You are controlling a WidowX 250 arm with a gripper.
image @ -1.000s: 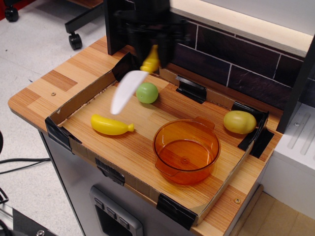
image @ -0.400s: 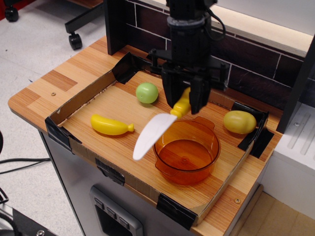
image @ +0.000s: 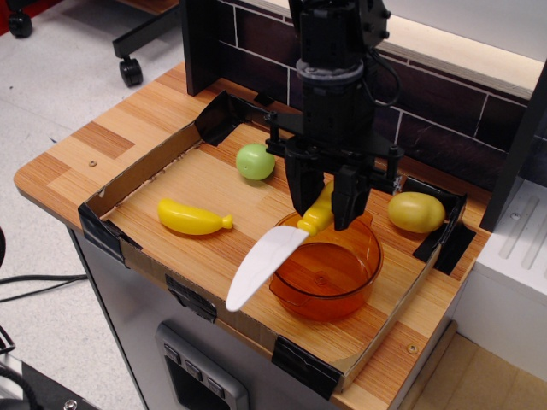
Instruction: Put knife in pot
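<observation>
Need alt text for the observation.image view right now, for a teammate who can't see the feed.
A black gripper holds a toy knife by its yellow handle over an orange pot, white blade slanting down-left past the rim. The pot sits in a cardboard-edged wooden tray with a yellow banana, green ball and yellow-green fruit.

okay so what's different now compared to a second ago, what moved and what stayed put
The gripper, shut on the knife by its yellow handle, carried it from the back of the tray, near the green ball, rightward and forward to the pot. The handle now hangs over the pot's rim and the white blade slants out over its left side. Pot, banana, green ball and yellow fruit stayed put.
</observation>
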